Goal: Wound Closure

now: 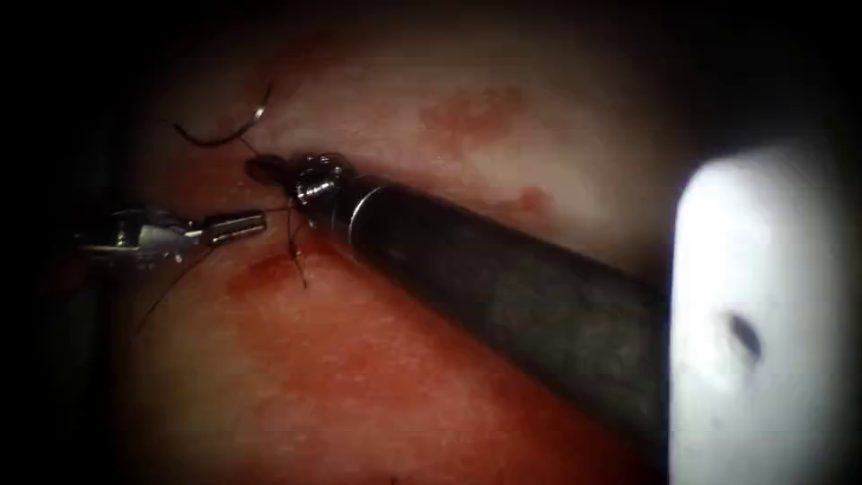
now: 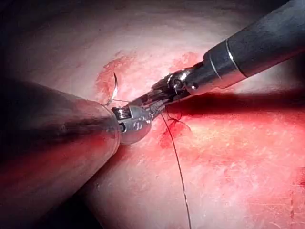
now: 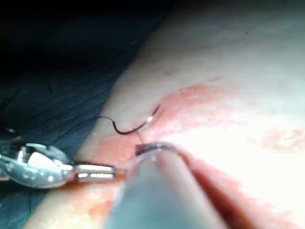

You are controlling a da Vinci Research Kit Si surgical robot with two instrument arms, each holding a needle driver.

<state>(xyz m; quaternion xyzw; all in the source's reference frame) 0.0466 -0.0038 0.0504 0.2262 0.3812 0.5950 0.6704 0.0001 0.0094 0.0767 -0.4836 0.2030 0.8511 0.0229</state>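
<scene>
Needle: thin curved dark steel needle point(image 1: 229, 130) free on pale pork tissue point(image 1: 503, 126), above tools, not gripped | Left: slim silver left tool point(image 1: 235, 225) clamped on dark thread point(image 1: 294, 247) | Right: thick grey-shafted right tool point(image 1: 268, 171), jaws cannot tell | Step: judged thread handling near stitch; next needs steady tension.

needle point(image 1: 224, 133) lying on tissue point(image 1: 377, 377) behind both tools, left tool point(image 1: 235, 226) left of right tool point(image 1: 269, 171)

endoscope above-front facing tissue point(image 1: 377, 377), wrist views very close along shafts, all share needle point(image 1: 224, 135), endoscope 10 o'clock
</scene>
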